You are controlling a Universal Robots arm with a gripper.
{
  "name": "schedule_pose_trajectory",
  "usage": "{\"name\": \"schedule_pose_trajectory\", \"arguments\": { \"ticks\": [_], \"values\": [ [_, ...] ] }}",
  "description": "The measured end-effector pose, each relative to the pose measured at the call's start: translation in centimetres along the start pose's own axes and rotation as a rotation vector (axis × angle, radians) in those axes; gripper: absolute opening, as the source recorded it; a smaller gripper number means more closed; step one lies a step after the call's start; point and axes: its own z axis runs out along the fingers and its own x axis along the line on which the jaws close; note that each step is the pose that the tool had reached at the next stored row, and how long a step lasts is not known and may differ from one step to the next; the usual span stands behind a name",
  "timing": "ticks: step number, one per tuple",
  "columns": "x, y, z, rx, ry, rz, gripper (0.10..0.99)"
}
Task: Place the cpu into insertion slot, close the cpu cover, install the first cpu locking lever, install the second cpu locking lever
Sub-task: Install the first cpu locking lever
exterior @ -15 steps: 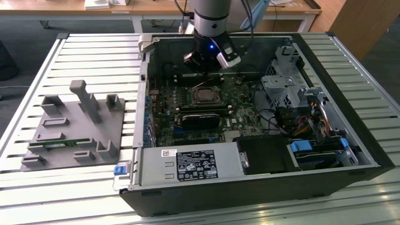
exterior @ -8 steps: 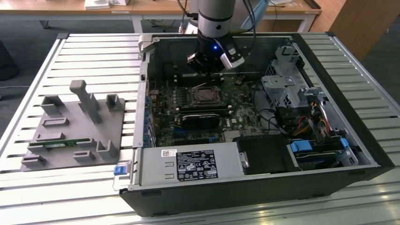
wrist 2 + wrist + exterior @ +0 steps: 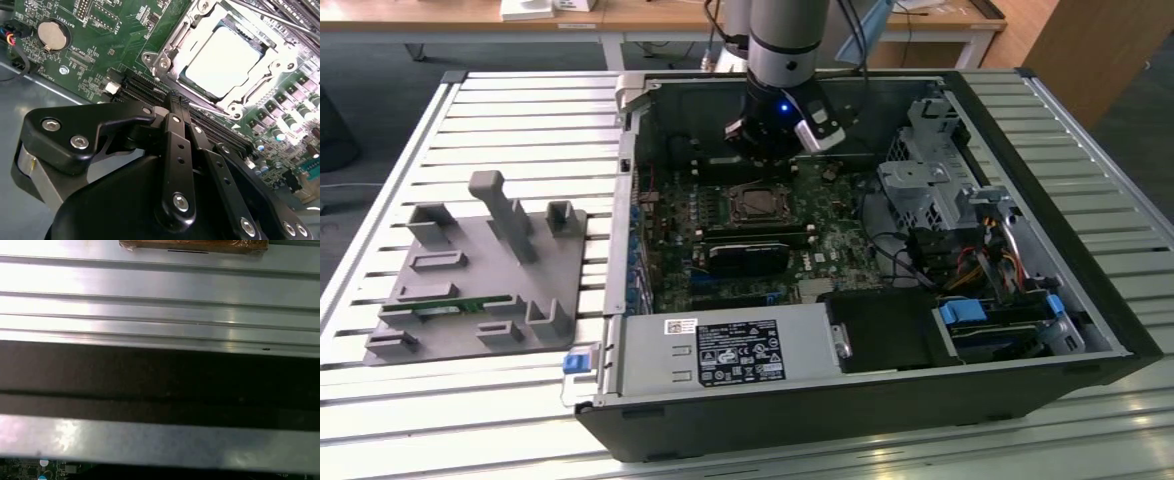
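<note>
In the second wrist view the cpu (image 3: pixel 225 57) lies flat in its socket, its silver-grey top catching the light. The silvery cpu cover (image 3: pixel 165 56) lies down around it, framing the chip. A thin metal lever (image 3: pixel 215 106) runs along the socket's edge nearest the fingers; I cannot tell whether it is latched. My gripper (image 3: pixel 175 100) hangs just short of that edge, shut with nothing between its black fingers. In the exterior view the gripper (image 3: pixel 781 150) hovers above the motherboard, just behind the insertion slot (image 3: pixel 753 205).
The open computer case (image 3: pixel 1067 330) lies on a slatted metal table (image 3: pixel 520 110). A long black card (image 3: pixel 750 250) sits in front of the socket, and drive cages and cables (image 3: pixel 947 210) fill the exterior view's right. A grey fixture (image 3: pixel 480 270) stands at its left. A coin battery (image 3: pixel 52 34) sits on the board.
</note>
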Motion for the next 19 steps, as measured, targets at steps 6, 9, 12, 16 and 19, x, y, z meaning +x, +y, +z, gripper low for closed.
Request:
{"name": "schedule_pose_trajectory", "arguments": {
  "ticks": [6,9,12,16,19],
  "values": [
    [-0.01,-0.07,0.66,0.001,0.0001,0.0,0.106],
    [-0.02,-0.09,0.84,0.001,0.0001,0.0,0.106],
    [-0.02,-0.09,0.83,0.001,0.0001,0.0,0.106],
    [-0.02,-0.08,0.78,0.003,0.0,0.0,0.106],
    [-0.02,-0.08,0.67,0.004,0.0002,0.0,0.106]
  ]
}}
